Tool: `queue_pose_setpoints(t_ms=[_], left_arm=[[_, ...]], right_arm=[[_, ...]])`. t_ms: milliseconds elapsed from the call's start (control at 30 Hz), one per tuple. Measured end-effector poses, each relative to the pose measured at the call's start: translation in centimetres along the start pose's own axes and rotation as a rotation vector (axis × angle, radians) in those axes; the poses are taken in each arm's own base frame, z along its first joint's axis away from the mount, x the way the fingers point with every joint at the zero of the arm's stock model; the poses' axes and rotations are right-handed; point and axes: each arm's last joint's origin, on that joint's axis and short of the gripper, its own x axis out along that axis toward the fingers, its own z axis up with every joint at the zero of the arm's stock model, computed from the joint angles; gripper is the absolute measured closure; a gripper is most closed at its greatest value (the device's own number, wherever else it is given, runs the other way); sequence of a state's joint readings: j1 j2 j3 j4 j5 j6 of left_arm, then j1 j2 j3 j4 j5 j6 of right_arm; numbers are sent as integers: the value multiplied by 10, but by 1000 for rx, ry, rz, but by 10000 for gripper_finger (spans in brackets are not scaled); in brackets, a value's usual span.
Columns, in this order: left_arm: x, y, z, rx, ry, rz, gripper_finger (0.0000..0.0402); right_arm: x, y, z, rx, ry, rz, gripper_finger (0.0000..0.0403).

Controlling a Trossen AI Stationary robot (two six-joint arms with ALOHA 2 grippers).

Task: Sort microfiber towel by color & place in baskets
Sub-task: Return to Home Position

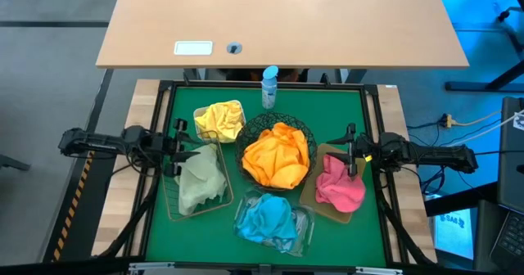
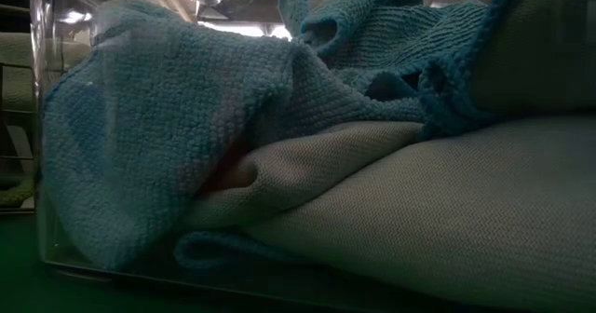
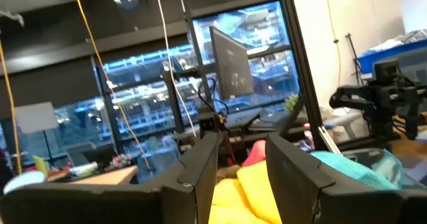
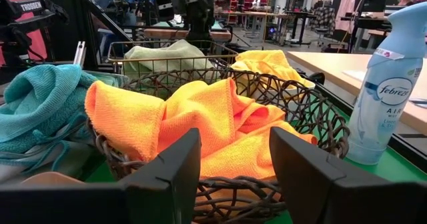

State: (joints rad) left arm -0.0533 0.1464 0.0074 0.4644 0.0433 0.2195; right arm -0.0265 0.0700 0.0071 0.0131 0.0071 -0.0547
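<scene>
The towels lie sorted by color. Yellow ones (image 1: 219, 121) fill the small white tub, orange ones (image 1: 278, 155) the round black wire bowl (image 4: 293, 111), pale green ones (image 1: 199, 181) the rectangular wire basket, light blue ones (image 1: 270, 220) the clear plastic tray (image 2: 47, 164), and pink ones (image 1: 338, 185) lie on the tan tray. My left gripper (image 1: 182, 148) hovers open over the wire basket's far end. My right gripper (image 1: 350, 152) hovers open at the tan tray's far end, facing the orange towels (image 4: 200, 127). Both hold nothing.
A blue-capped spray bottle (image 1: 269, 87) stands at the green mat's far edge, behind the wire bowl; the right wrist view shows the bottle (image 4: 387, 84) close by. A wooden desk (image 1: 282, 21) lies beyond the mat. Bare mat (image 1: 336, 111) shows right of the bottle.
</scene>
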Motion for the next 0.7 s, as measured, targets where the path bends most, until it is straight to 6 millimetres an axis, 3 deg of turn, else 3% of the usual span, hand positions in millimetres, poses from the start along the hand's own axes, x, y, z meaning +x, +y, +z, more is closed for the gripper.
queue_pose_setpoints(t_ms=[700], left_arm=[[-10, -1, -8, 43, 99, 6, 280]], right_arm=[[0, 0, 0, 0, 0, 0, 224]])
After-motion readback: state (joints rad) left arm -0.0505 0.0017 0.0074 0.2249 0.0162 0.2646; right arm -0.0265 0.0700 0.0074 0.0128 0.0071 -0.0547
